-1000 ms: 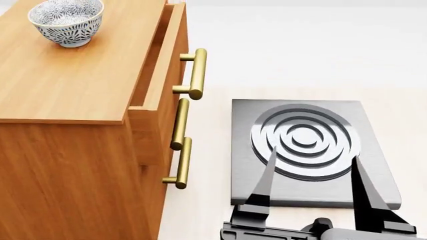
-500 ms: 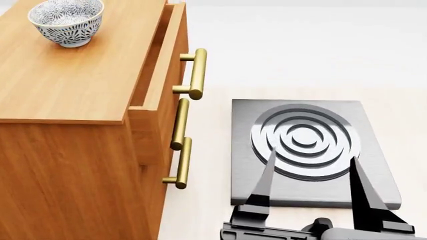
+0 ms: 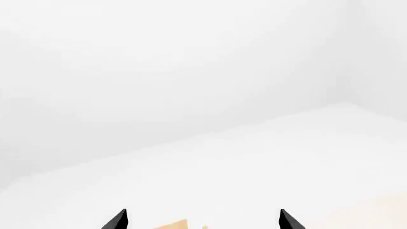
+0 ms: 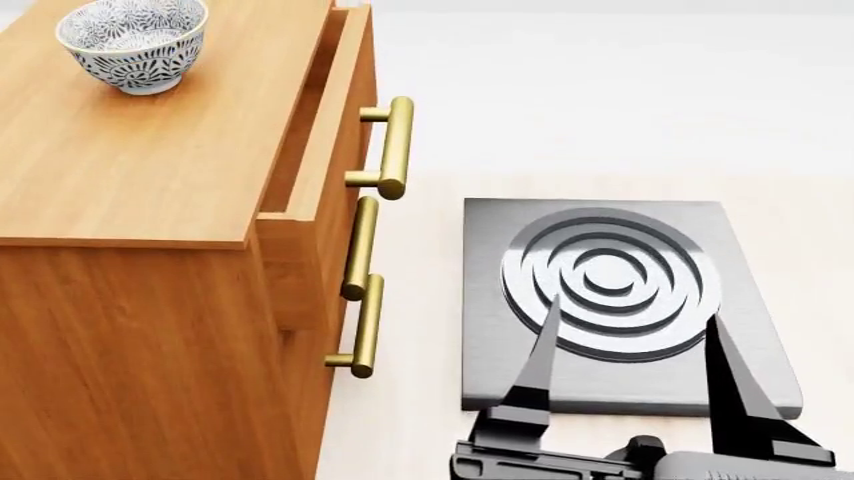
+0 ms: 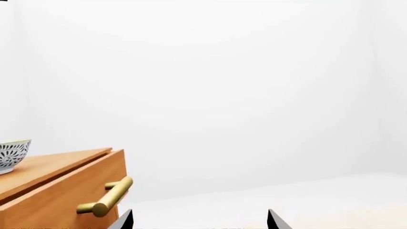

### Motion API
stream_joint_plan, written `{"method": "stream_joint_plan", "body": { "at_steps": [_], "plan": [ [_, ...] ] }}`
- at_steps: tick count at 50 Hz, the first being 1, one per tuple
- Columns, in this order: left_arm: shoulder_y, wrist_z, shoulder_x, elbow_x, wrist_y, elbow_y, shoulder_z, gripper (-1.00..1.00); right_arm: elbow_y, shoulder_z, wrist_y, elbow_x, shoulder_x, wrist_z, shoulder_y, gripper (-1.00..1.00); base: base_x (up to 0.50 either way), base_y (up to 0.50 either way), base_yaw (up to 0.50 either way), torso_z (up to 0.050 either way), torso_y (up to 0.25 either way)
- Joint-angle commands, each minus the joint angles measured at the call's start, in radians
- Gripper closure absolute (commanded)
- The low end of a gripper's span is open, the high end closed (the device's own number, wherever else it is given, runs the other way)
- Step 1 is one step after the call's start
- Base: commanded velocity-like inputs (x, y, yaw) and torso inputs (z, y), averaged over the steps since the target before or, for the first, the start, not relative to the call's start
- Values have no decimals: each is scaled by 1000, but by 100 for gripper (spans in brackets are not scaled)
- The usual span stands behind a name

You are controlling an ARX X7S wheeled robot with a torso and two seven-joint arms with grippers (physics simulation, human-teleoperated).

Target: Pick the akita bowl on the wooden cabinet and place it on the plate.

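Note:
The akita bowl [image 4: 132,42], white with a dense black leaf pattern, stands upright at the far left of the wooden cabinet's [image 4: 147,170] top. In the right wrist view the bowl [image 5: 13,155] shows only as a sliver at the frame's edge, on the cabinet [image 5: 57,191]. My right gripper [image 4: 631,312] is open low in the head view, over the near edge of the grey stove, well to the right of the cabinet and far from the bowl. Its tips [image 5: 199,218] stand wide apart with nothing between them. My left gripper [image 3: 203,218] is open too, facing white space. The plate is out of view.
A grey square stove [image 4: 610,268] with concentric rings lies on the pale floor to the right of the cabinet. The cabinet's top drawer is pulled slightly out, and brass bar handles [image 4: 391,148] stick out toward the stove. A small orange-brown sliver [image 3: 171,225] shows between the left fingertips.
My right gripper has shifted slightly to the right over the stove's near edge. The bowl and cabinet have not moved.

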Motion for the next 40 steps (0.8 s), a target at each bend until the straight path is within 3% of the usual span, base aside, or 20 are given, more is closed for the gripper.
{"method": "stream_joint_plan", "body": {
  "at_steps": [1, 11, 18, 19, 25, 29, 40],
  "plan": [
    [-80, -47, 1, -457, 78, -198, 412, -100, 10, 5, -7, 9, 4, 1, 0, -100, 0, 0, 0, 0, 0],
    [-143, -129, 1, -714, 55, -211, 607, -100, 10, 4, -9, 14, 6, 4, 0, -100, 0, 0, 0, 0, 0],
    [-169, -107, 1, -1005, 76, -211, 1014, -100, 9, 6, -13, 22, 7, 3, -1, -100, 0, 0, 0, 0, 0],
    [-175, -156, 0, -1105, 104, -211, 1094, -100, 9, 6, -14, 23, 8, 3, -1, -100, 0, 0, 0, 0, 0],
    [-218, -122, 1, -1410, 136, -211, 1465, -100, 13, -1, -14, 22, 8, 3, 1, -100, 0, 0, 0, 0, 0],
    [-227, -113, 1, -1445, 140, -211, 1527, -100, 13, -2, -14, 24, 9, 5, 1, -100, 0, 0, 0, 0, 0],
    [-232, -115, 1, -1472, 144, -211, 1565, -100, 13, -5, -17, 27, 12, 6, 1, -100, 0, 0, 0, 0, 0]
  ]
}}
